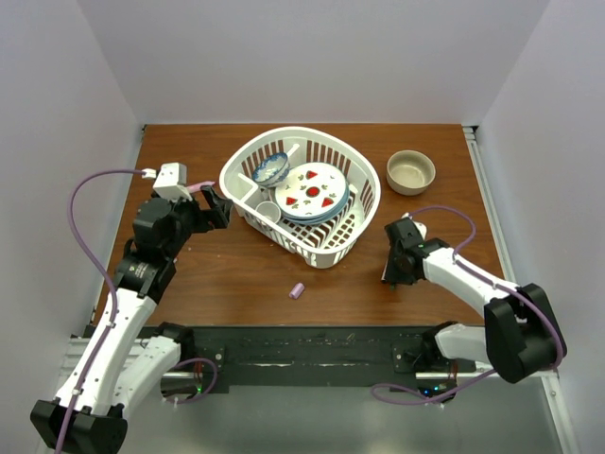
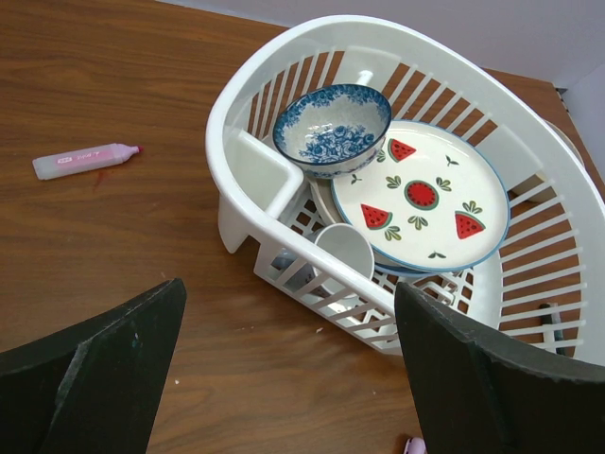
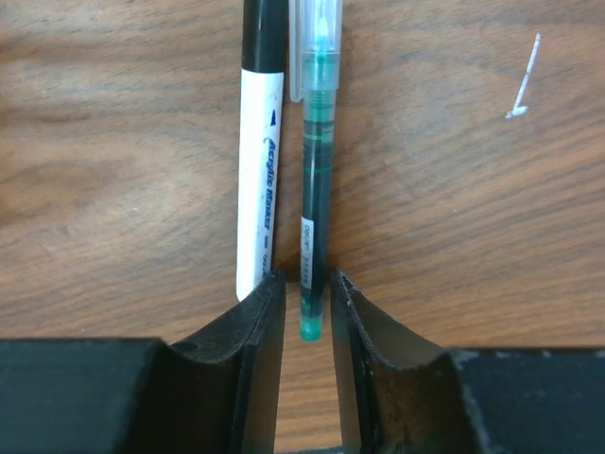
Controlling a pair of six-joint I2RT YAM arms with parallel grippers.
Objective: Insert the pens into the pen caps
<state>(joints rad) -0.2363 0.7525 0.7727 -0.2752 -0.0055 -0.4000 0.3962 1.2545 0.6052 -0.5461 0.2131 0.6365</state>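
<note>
Two pens lie side by side on the wood in the right wrist view. One is a white-barrelled marker (image 3: pixel 259 189) with a black cap end, the other a dark green pen (image 3: pixel 315 189) under a clear cap. My right gripper (image 3: pixel 307 284) is low over them, its jaws slightly apart with the green pen's tail between them and a thin gap on each side. A lilac-pink pen (image 2: pixel 85 161) rests on the table left of the basket. A lilac-pink pen cap (image 1: pixel 297 290) lies on the table's front middle. My left gripper (image 1: pixel 219 210) stands wide open and empty beside the basket.
A white ribbed basket (image 1: pixel 284 142) at the back centre holds a watermelon plate (image 1: pixel 312 189), a blue patterned bowl (image 1: pixel 270 168) and a white cup (image 2: pixel 345 248). A tan bowl (image 1: pixel 410 172) stands at the back right. White walls close in the table.
</note>
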